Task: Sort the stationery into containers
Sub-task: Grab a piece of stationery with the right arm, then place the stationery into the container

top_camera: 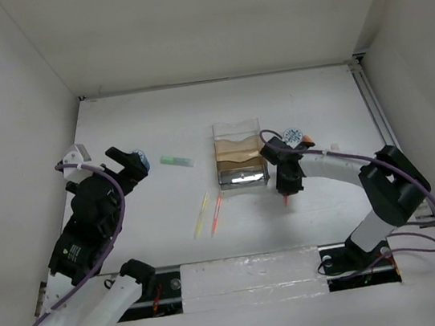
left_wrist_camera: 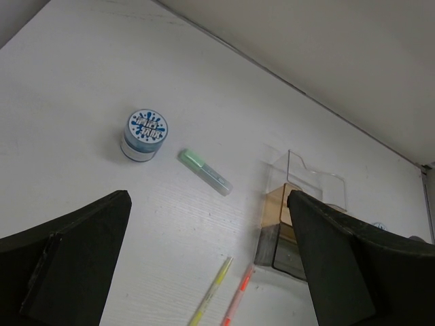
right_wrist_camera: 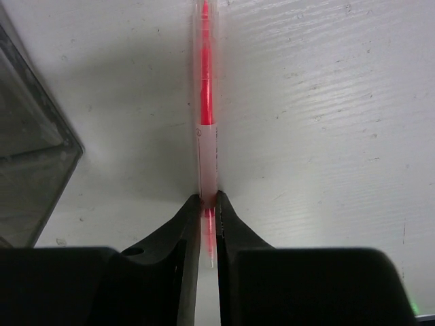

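The clear organizer (top_camera: 240, 160), tan-brown inside, stands mid-table. My right gripper (top_camera: 285, 179) is just right of its near corner, shut on a thin red pen (right_wrist_camera: 206, 129) that lies along the table; the jaws (right_wrist_camera: 209, 204) pinch it where its white band meets the red. My left gripper (top_camera: 131, 168) is open and empty, raised at the left. In front of it are a blue-patterned roll (left_wrist_camera: 144, 134) and a green marker (left_wrist_camera: 205, 172). A yellow pen (left_wrist_camera: 211, 292) and an orange pen (left_wrist_camera: 238, 295) lie side by side near the organizer (left_wrist_camera: 299, 224).
A second blue-patterned roll (top_camera: 293, 134) sits right of the organizer, behind the right wrist. White walls enclose the table on the left, back and right. The organizer's dark corner (right_wrist_camera: 27, 176) is close on the left in the right wrist view.
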